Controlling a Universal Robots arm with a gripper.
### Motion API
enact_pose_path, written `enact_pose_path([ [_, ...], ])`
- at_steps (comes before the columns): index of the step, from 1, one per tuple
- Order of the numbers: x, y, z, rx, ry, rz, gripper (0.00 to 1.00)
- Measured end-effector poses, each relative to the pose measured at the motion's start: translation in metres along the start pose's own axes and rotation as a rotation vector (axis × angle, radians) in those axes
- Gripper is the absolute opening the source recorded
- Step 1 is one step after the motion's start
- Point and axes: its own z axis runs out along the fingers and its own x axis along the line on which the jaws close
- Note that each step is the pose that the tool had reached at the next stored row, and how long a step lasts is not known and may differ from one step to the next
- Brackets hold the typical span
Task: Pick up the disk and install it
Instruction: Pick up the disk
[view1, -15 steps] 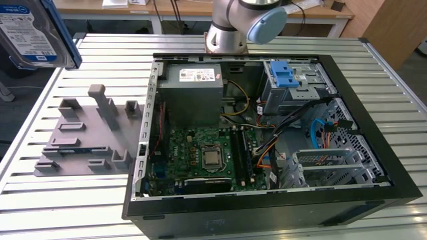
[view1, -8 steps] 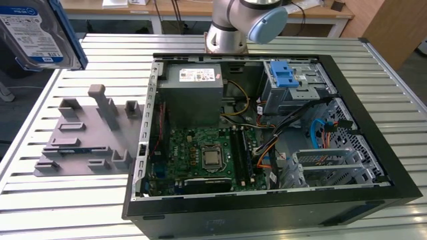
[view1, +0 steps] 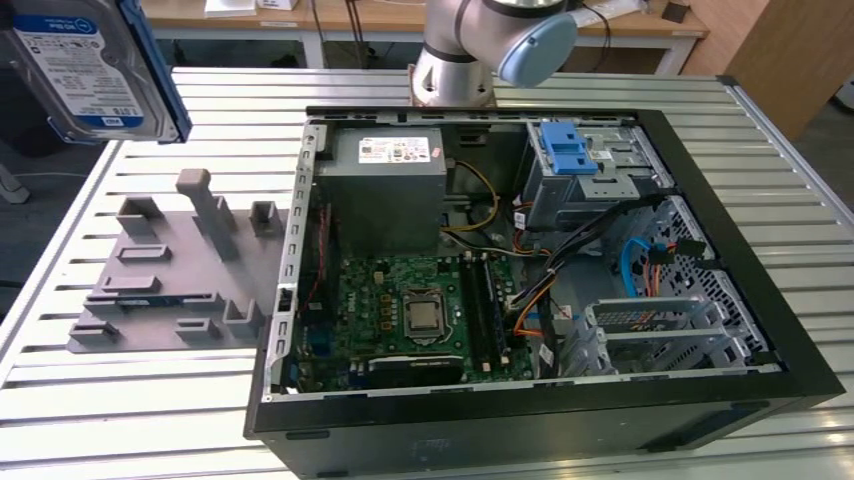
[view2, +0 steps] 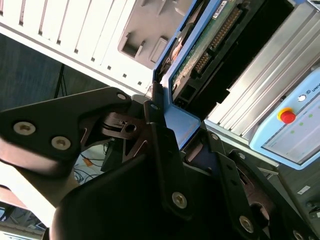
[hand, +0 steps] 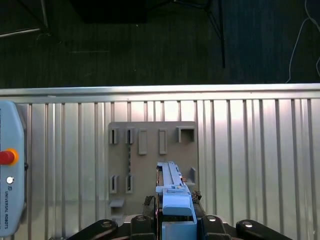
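The disk (view1: 94, 72) hangs high above the table at the exterior view's left, silver with a white-and-blue label and a blue carrier along its edge. In the second wrist view my gripper (view2: 182, 125) is shut on the disk (view2: 210, 42), with the black fingers (view2: 162, 145) clamping the blue carrier and the green circuit board showing. The first wrist view looks down the edge of the disk (hand: 172, 187), held in the gripper (hand: 175, 207) above the grey fixture plate (hand: 150, 155).
An open computer case (view1: 747, 400) lies on the slatted metal table (view1: 147, 420). Inside are a grey power supply box (view1: 387, 190) and a drive cage with a blue latch (view1: 577, 160). The grey fixture plate (view1: 174, 280) sits beside the case. A teach pendant (hand: 10, 175) lies on the table.
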Motion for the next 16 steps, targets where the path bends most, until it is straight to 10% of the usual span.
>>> enact_pose_path([
  [16, 0.0055, -0.0349, -0.0012, -0.015, 0.0004, 0.0, 0.36],
])
